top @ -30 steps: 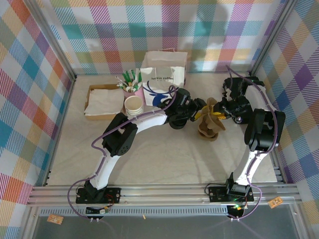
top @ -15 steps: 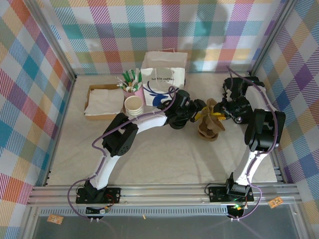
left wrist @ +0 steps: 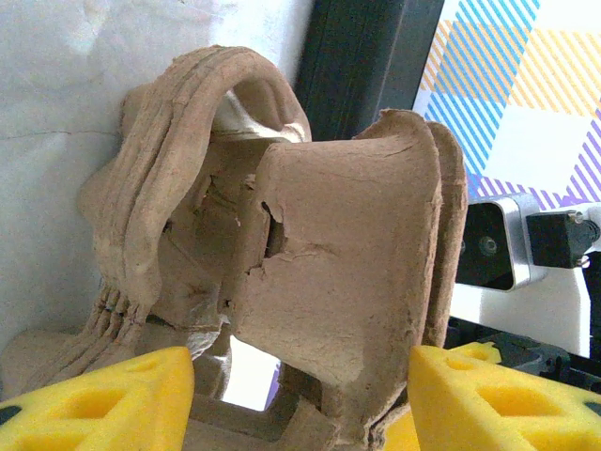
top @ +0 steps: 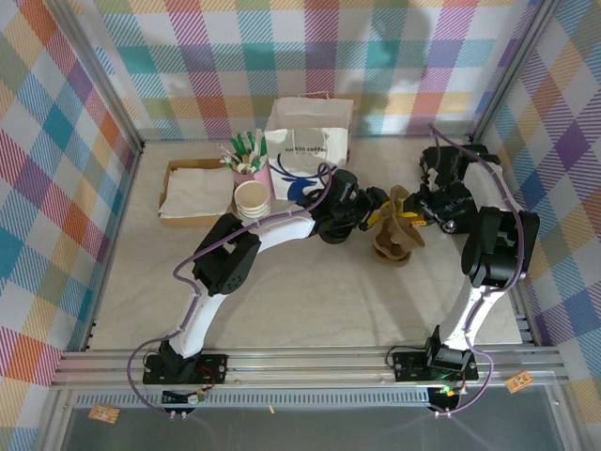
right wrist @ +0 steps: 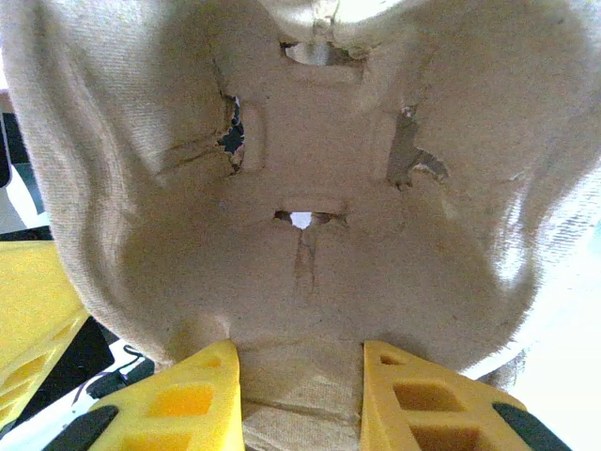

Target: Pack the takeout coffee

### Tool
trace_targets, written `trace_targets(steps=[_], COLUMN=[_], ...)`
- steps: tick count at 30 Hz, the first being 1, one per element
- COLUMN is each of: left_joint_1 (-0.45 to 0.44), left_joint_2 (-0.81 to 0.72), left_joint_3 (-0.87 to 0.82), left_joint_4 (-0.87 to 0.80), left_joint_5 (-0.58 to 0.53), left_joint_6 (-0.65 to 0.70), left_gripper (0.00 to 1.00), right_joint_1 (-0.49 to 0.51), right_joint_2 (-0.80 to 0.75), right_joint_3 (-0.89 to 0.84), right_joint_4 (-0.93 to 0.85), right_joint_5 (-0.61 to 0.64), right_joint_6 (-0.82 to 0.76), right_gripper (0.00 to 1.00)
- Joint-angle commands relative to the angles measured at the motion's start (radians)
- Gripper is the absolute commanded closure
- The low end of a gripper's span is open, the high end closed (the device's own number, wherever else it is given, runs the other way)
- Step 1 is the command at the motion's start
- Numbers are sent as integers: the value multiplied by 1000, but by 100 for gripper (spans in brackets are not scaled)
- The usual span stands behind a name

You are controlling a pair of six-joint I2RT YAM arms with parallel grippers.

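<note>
Carrier (right wrist: 310, 188) of rough brown pulp in right gripper (right wrist: 299, 362)

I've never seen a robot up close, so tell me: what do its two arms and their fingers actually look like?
Both the left arm and right arm have slim white links joined by chunky black joint housings, standing on black bases. A thin purple cable loops along each. The fingers are bright yellow wedges with triangular cut-outs.

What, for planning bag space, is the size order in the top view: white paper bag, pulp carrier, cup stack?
1. white paper bag
2. pulp carrier
3. cup stack
No two look alike in size.
</note>
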Motion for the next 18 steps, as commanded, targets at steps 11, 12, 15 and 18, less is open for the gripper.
trace_targets(steps=[11,12,15,18], left_joint_1=[-28,-28,-28,-28], left_joint_2=[50,51,55,58], left_joint_3=[-28,-29,-30,-25], left_joint_4=[-31,-33,-37,-39], left_joint_5=[16,17,18,19], left_joint_6=[10,11,13,14], left_gripper=[39,39,39,39], right_joint_1=[-19,-20,-21,-24], right_joint_2=[-52,-53,-53,-54], right_joint_3=[1,2,1,3], right_joint_4=[-4,-5,-7,-13], right_joint_5=[-84,-85,-83,-80], right_joint_6=[-11,-11,-13,-15], right_gripper=[72,72,72,72])
